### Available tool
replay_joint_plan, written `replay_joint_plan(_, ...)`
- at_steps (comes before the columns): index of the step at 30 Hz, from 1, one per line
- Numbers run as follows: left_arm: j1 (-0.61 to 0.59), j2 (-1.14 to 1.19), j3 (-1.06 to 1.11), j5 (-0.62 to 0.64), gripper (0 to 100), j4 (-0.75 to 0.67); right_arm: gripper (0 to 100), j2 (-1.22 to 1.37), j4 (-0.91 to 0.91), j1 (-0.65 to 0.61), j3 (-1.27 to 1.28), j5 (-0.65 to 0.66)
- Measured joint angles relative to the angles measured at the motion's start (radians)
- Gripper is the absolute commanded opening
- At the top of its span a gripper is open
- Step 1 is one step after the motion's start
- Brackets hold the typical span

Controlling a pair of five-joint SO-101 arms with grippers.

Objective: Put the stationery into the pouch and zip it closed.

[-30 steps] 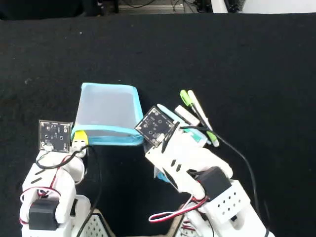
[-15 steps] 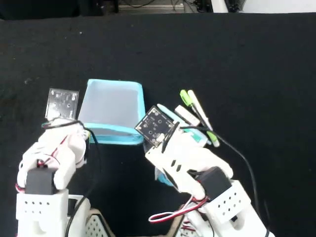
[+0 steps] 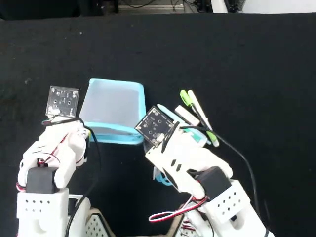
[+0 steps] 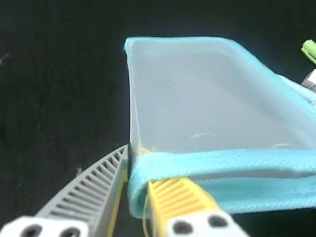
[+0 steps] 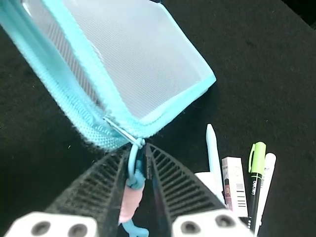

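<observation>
**Pouch** (image 3: 114, 104). Pale blue mesh with a turquoise band along the zip edge. It is held above the black table (image 3: 247, 54) between the two arms, with the zip edge towards them. It is judged light, limp and easily dragged over the cloth. The mesh is too soft to be gripped, so hold is best taken on the stiffer band or on the pull cord (image 5: 132, 170). For the zip to run, one end must be held back against the pull.

**Stationery.** A green marker (image 3: 186, 98), a white pen (image 3: 199, 109), a pale blue pen (image 5: 213, 150) and a small box (image 5: 232, 180) lie together on the table, just beside the pouch and outside it. All are judged light and stiff. The round barrels are likely to roll and are best taken at mid-length.

**Left gripper** (image 4: 136, 163). Pinched on the corner of the turquoise band at its end of the zip edge, with one finger on either side.

**Right gripper** (image 5: 139, 148). Pressed together on the pull cord at the opposite corner, close behind the metal slider.

**Views.** Both holds are hidden under the arms in the high view, and each is shown plainly in its own wrist view. The spread of the stationery against the whole pouch is given best from above. The slider and cord are shown by the right wrist view. How far the mouth is open cannot be told.
</observation>
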Motion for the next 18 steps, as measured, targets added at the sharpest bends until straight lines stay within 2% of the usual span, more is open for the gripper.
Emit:
replay_joint_plan(7,-0.021,0.0,0.005,0.0,8,-0.006,1.3,0.0,0.0,0.002,0.0,0.0)
replay_joint_plan(18,-0.057,-0.002,0.12,0.0,8,-0.164,1.2,0.0,0.0,0.0,0.0,0.0)
